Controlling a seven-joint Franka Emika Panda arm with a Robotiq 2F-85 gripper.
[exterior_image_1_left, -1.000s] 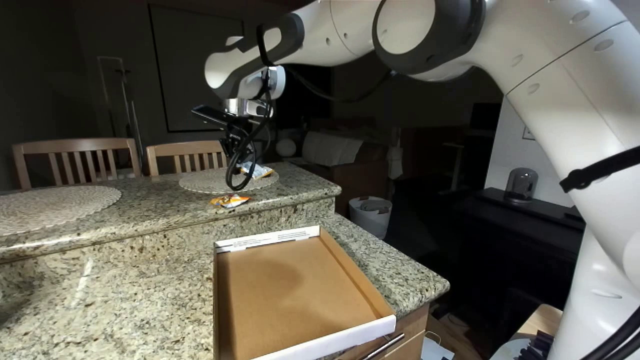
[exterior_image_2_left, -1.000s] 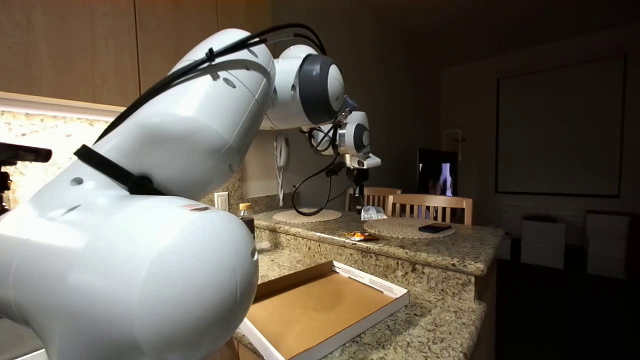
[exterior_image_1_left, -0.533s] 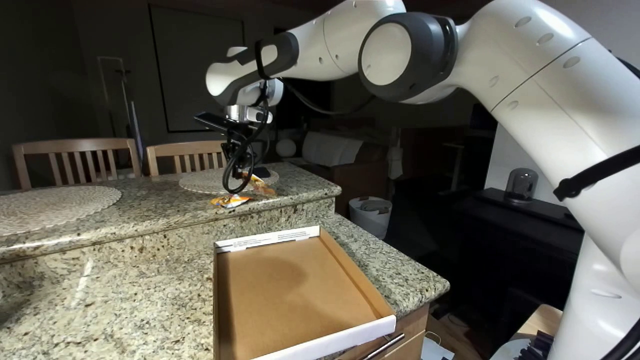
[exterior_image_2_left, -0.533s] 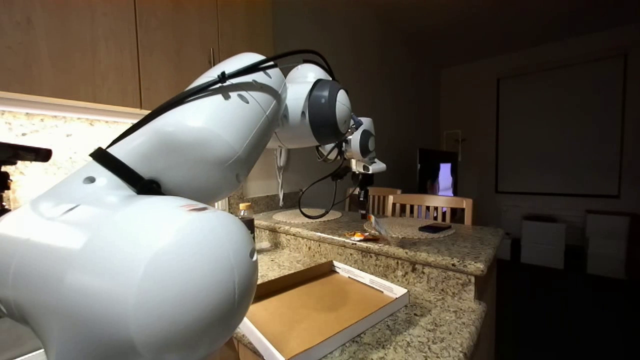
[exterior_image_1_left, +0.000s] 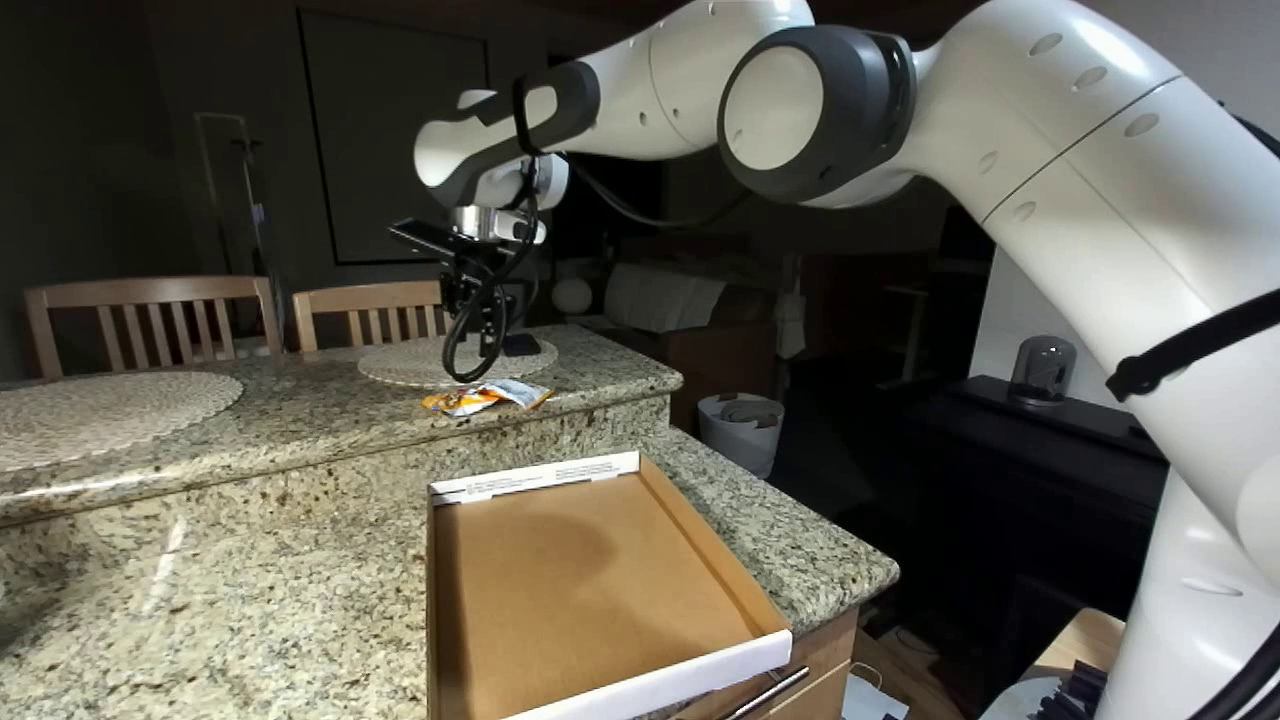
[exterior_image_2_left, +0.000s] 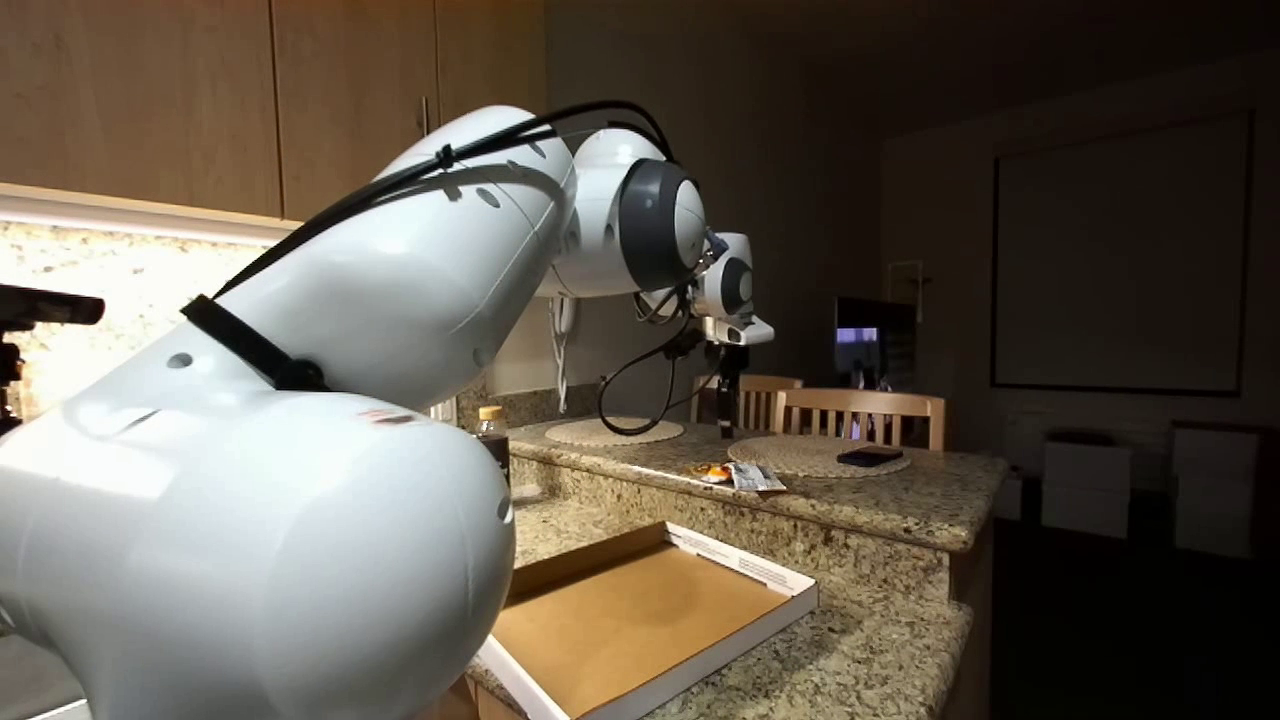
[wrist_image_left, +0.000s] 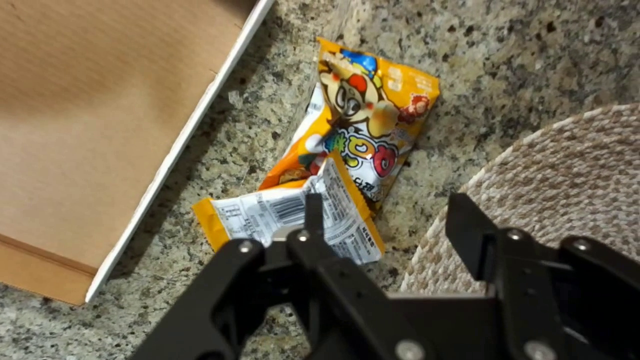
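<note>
In the wrist view, the claw (wrist_image_left: 389, 220) is released, its fingers spread apart across the lower middle. A white-backed packet (wrist_image_left: 287, 207), barcode up, lies just left of centre and overlaps an orange cartoon packet (wrist_image_left: 372, 115) at upper centre. A cardboard tray (wrist_image_left: 95, 125) takes the left side, a woven placemat (wrist_image_left: 565, 195) the right. In both exterior views, the packets lie on the worktop (exterior_image_1_left: 325, 400) near mid-frame, below the claw. In an exterior view, a dark flat object (exterior_image_2_left: 870, 456) rests on the placemat, right of centre.
</note>
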